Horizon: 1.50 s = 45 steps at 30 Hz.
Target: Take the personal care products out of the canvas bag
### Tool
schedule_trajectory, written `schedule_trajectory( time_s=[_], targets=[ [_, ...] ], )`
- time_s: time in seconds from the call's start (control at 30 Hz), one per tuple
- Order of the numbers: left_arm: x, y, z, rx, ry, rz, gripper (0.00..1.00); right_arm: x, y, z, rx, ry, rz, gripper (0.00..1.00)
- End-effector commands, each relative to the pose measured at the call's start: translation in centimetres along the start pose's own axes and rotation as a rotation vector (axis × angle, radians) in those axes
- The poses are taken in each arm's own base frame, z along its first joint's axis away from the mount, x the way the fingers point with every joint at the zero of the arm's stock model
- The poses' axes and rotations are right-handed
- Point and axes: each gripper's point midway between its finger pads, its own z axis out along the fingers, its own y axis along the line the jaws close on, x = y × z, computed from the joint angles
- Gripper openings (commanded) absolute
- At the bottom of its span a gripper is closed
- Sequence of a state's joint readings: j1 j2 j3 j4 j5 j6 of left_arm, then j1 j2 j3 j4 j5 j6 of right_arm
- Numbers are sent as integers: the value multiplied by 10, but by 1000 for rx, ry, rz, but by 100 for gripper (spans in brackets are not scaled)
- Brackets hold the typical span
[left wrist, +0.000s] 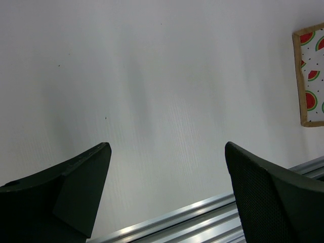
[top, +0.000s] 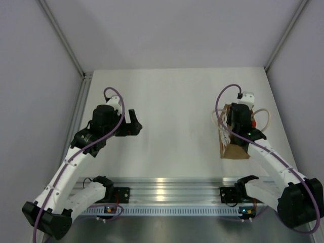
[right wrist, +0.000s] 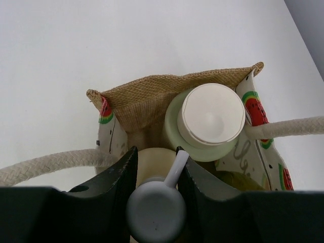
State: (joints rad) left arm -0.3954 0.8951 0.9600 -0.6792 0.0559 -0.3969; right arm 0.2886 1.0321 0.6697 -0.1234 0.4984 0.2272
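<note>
The canvas bag (top: 234, 150) stands at the right of the table, its brown weave and watermelon print seen from above in the right wrist view (right wrist: 147, 98). My right gripper (right wrist: 157, 158) is down in the bag's mouth, its fingers closed against the cream pump bottle (right wrist: 154, 163) under its grey pump head. Beside it stands the plain cream white-capped bottle (right wrist: 212, 119). A yellowish bottle top (right wrist: 238, 180) shows partly under the right finger. The dark green bottle is hidden. My left gripper (top: 134, 124) is open and empty above bare table (left wrist: 167, 172); the bag's printed side shows far right (left wrist: 311, 76).
The bag's white rope handles (right wrist: 50, 164) (right wrist: 293, 126) lie out to either side of my right fingers. An aluminium rail (top: 167, 185) runs along the near table edge. Grey walls enclose the table at left, right and back.
</note>
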Motion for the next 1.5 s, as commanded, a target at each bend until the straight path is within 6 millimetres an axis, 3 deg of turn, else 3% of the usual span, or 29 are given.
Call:
schedule_trajectory(
  time_s=[0.0,0.77,1.1,1.47],
  targets=[
    [-11,-7,4,29,-40,13,98,-68,0,-8,-24,-231,113,0],
    [-10,-8,6,40,-29,13,98,-91,3,-23,-87,-346,114,0],
    [-10,-9,5,44,-31,15,98,-88,7,-19,-99,-340,100,0],
    [-9,-9,6,43,-29,14,98,-112,7,-27,-109,-385,87,0]
  ],
)
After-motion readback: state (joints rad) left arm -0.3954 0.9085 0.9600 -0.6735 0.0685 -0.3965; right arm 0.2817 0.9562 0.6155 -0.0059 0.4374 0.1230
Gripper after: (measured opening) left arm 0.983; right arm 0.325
